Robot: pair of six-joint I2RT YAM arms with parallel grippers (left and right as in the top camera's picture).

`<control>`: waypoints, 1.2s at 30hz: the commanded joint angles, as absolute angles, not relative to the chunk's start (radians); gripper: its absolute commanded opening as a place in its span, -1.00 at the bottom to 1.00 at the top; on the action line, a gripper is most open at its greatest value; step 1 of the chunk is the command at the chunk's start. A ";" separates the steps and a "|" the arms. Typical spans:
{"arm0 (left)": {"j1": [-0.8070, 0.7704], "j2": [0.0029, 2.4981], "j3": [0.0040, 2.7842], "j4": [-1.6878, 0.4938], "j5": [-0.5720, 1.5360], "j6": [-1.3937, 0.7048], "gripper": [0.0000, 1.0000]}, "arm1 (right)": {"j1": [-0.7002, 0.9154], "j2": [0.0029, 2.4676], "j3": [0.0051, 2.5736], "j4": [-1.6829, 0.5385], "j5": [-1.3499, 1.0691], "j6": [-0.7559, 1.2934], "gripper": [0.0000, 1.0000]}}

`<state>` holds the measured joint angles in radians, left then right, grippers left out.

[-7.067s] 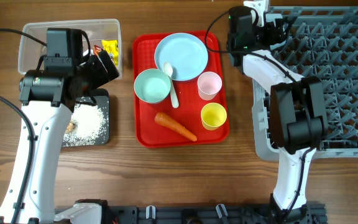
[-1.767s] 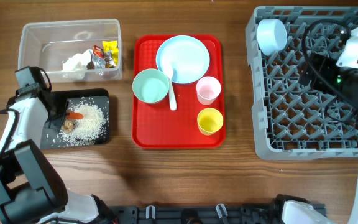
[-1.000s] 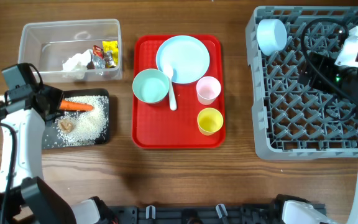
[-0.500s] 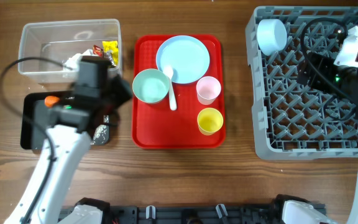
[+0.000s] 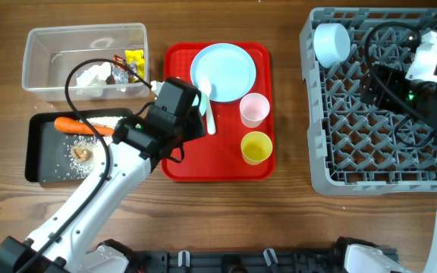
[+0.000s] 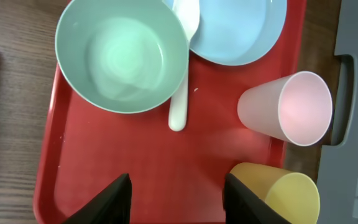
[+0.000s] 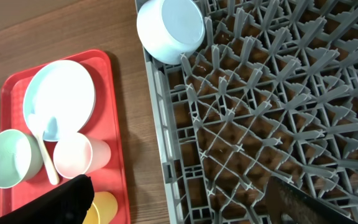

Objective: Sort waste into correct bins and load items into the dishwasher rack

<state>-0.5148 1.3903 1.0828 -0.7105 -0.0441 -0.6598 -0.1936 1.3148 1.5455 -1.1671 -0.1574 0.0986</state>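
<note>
Teal bowl (image 6: 122,56) lies beyond left claw (image 6: 178,190) (seemingly empty).

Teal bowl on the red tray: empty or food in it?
Empty. The teal bowl stands upright; the left wrist view shows its inside bare.

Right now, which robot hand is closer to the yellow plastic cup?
Left. The left hand hovers over the flat red tray, just beside the yellow plastic cup; the right hand is far off above the grey lattice dishwasher rack.

Orange carrot (image 5: 82,126) in black tray (image 5: 32,155)
</note>
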 commanded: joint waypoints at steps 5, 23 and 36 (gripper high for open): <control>-0.559 1.444 1.094 -0.660 -0.120 -0.669 -0.07 | -0.198 1.326 1.544 -1.171 -0.185 0.078 0.82; -0.485 1.563 1.133 -0.521 -0.285 -0.568 -0.31 | -0.164 1.330 1.544 -1.093 -0.418 0.030 0.82; -0.120 1.310 1.233 -0.826 -0.255 -0.584 1.00 | 0.476 1.736 1.544 -0.624 -0.354 0.351 0.72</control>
